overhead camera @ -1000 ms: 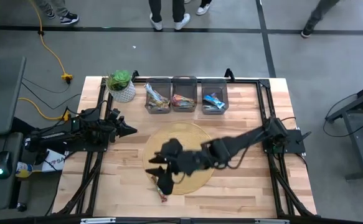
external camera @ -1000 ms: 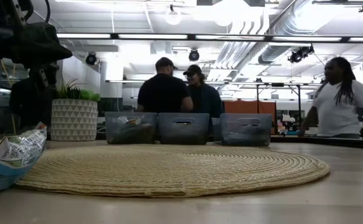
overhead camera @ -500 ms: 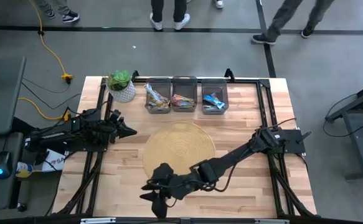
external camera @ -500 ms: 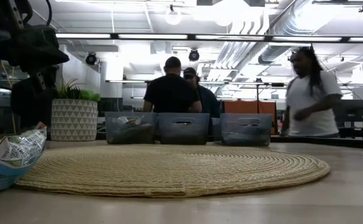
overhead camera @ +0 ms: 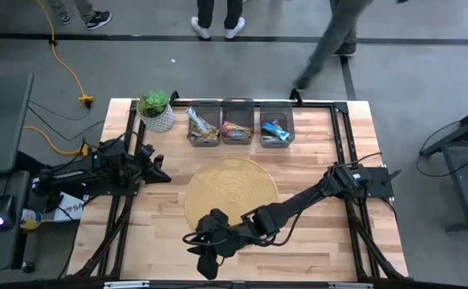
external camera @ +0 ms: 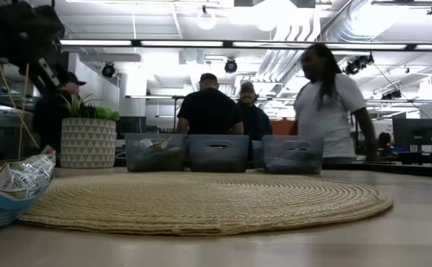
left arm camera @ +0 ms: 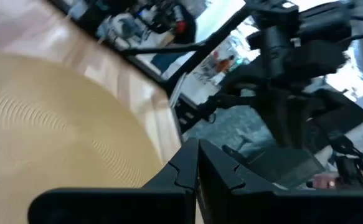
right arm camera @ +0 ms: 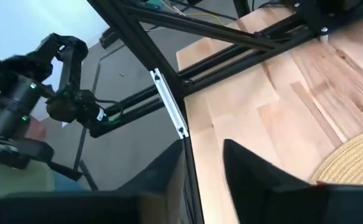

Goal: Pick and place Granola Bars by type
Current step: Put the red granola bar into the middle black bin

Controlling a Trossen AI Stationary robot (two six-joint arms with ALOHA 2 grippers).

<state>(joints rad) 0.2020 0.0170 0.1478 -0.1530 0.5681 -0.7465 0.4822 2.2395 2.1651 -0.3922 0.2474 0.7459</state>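
Note:
My right gripper [overhead camera: 204, 261] reaches over the table's near edge, just off the round woven mat [overhead camera: 230, 197] on its near left. It is open, and the right wrist view shows only wood and the frame rail between its fingers [right arm camera: 203, 149]. A multicoloured Granola Bar wrapper [external camera: 12, 189] lies on the table beside the mat; from above the gripper hides it. More bars lie in three grey bins [overhead camera: 238, 124] at the far edge. My left gripper [overhead camera: 163, 172] waits shut at the table's left edge.
A potted plant [overhead camera: 156, 112] stands left of the bins. Black frame rails [overhead camera: 342, 152] run along the table's sides. Bare wood lies to the right of the mat. Several people [external camera: 210, 107] stand or walk beyond the far edge.
My right gripper has gone from over the mat's near left part toward the table's near edge and down, then stayed there. The wrapper beside the mat has not moved. My left gripper has turned a little toward the near edge.

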